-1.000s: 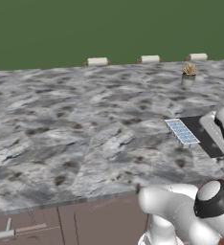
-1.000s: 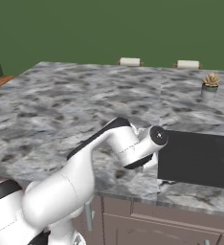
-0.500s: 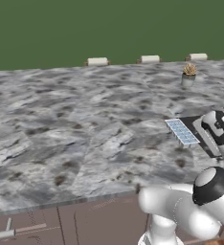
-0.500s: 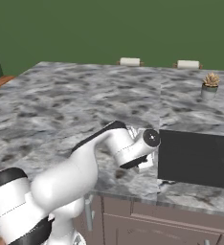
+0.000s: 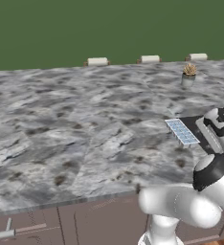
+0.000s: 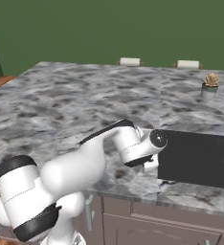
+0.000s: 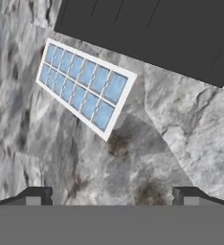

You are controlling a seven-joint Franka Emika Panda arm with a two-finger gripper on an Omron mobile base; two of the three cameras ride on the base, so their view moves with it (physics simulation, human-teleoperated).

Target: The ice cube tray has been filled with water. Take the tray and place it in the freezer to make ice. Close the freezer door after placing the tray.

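A flat, stiff white ice cube tray (image 7: 84,89) of sloshing pale blue water (image 7: 77,82) lies just beside the black inset panel (image 7: 147,29); the empty, wide-open gripper (image 7: 111,196) should likely pinch its long rims, keeping it level.

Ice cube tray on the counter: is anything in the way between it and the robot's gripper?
No, nothing visible. In the hand view the open gripper looks at the ice cube tray across bare marble counter. The dark cooktop lies beside the tray.

Ice cube tray (image 7: 85,88) on counter (image 5: 75,124), beside sink (image 7: 147,28), perhaps

The arm (image 5: 190,203) swings its elbow higher and further forward than a second ago — the wrist (image 5: 219,125) shifts slightly beside the ice cube tray (image 5: 182,131).
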